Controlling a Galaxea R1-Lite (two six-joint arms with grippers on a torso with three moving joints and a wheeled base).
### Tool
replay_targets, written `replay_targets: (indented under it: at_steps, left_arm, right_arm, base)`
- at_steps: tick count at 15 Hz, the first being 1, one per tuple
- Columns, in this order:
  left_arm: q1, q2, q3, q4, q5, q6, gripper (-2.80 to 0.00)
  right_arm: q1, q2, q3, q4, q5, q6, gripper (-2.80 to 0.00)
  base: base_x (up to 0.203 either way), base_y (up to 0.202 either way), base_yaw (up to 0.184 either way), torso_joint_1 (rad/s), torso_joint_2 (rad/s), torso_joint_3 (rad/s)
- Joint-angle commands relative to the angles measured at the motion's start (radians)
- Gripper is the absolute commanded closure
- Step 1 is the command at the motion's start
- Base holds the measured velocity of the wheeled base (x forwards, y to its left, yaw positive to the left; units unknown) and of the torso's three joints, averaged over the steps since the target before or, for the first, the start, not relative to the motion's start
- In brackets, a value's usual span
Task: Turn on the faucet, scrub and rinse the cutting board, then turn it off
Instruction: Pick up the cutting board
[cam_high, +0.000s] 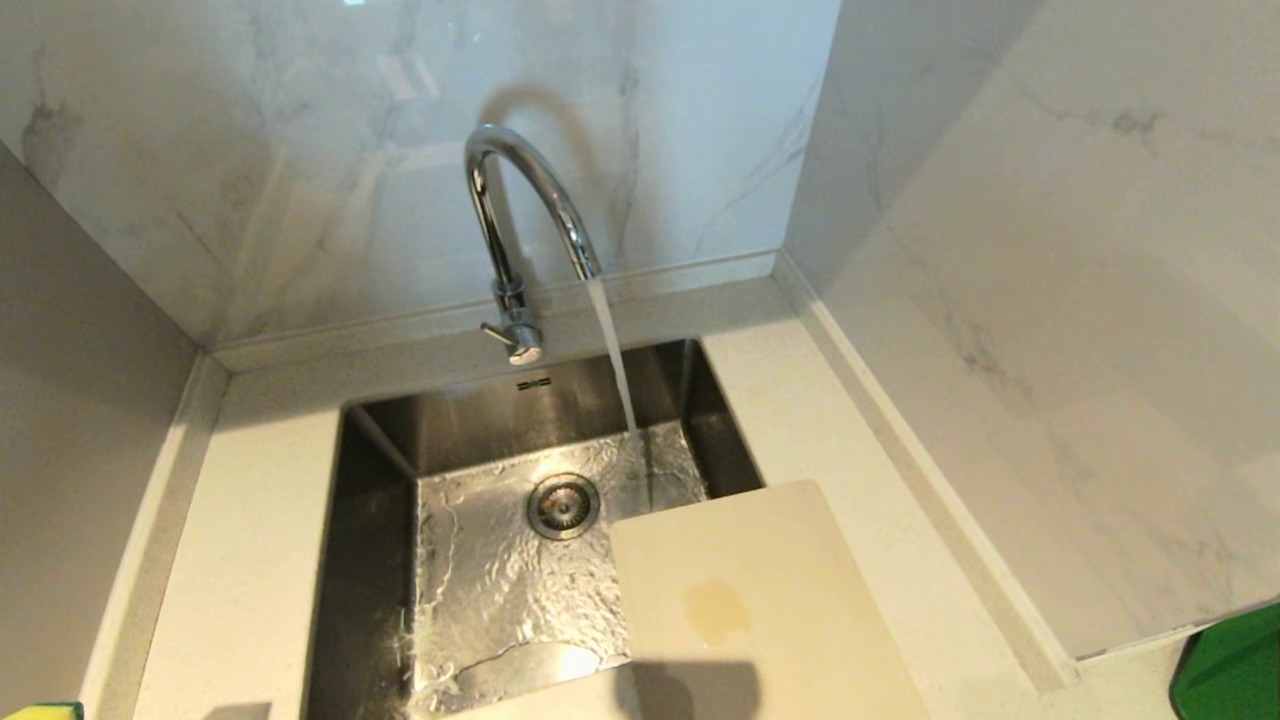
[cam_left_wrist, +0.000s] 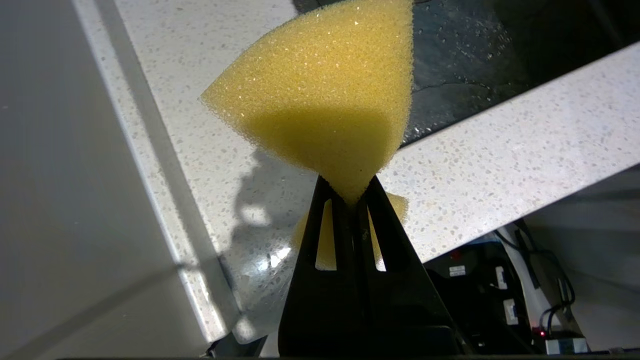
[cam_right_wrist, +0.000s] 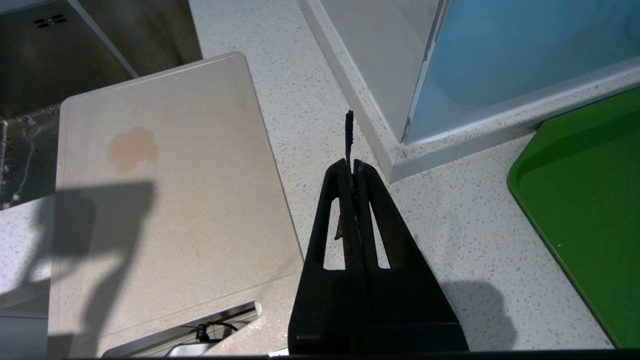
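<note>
- The left gripper (cam_left_wrist: 352, 197) is squeezed tight on a yellow sponge (cam_left_wrist: 325, 95). The sponge sticks out past the tips and hangs over the speckled worktop (cam_left_wrist: 500, 165), near the front edge of the sink.
- The right gripper (cam_right_wrist: 352, 167) is pressed closed with nothing big in it. Only a thin dark strip pokes out between its tips. It hangs over the worktop, just beside the cutting board (cam_right_wrist: 170, 200).
- A green tray (cam_right_wrist: 585, 200) lies on the worktop on the far side of the right gripper from the board.
- The cutting board (cam_high: 750, 610) lies flat at the right front of the sink (cam_high: 380, 470). One corner reaches out over the basin. It has a brownish stain toward the far left corner, and its slot handle is at the near end.
- The sink floor is wet and rippled around the round drain (cam_high: 563, 505).
- At the back stands the faucet (cam_high: 520, 220). Water runs from its spout into the sink, landing just past the board's far edge.
</note>
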Motion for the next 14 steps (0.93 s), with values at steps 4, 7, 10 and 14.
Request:
replay_targets:
  at_steps: [4, 7, 10, 14]
  left_arm:
    - [0.071, -0.112, 0.003, 0.069, 0.074, -0.026, 0.00]
    - [0.071, -0.255, -0.010, 0.142, 0.079, -0.021, 0.00]
    - [0.062, -0.384, -0.010, 0.145, 0.077, -0.019, 0.00]
    - [0.061, -0.502, -0.002, 0.122, 0.077, -0.020, 0.00]
  right_arm:
    - [0.000, -0.002, 0.002, 0.000, 0.000, 0.000, 0.00]
    - [0.000, -0.002, 0.002, 0.000, 0.000, 0.000, 0.00]
    - [0.000, -0.002, 0.002, 0.000, 0.000, 0.000, 0.00]
    - [0.000, -0.002, 0.002, 0.000, 0.000, 0.000, 0.00]
  base:
    - [0.000, 0.000, 0.000, 0.000, 0.00, 0.000]
    - [0.000, 0.000, 0.000, 0.000, 0.00, 0.000]
    - [0.000, 0.000, 0.000, 0.000, 0.00, 0.000]
    - [0.000, 0.000, 0.000, 0.000, 0.00, 0.000]
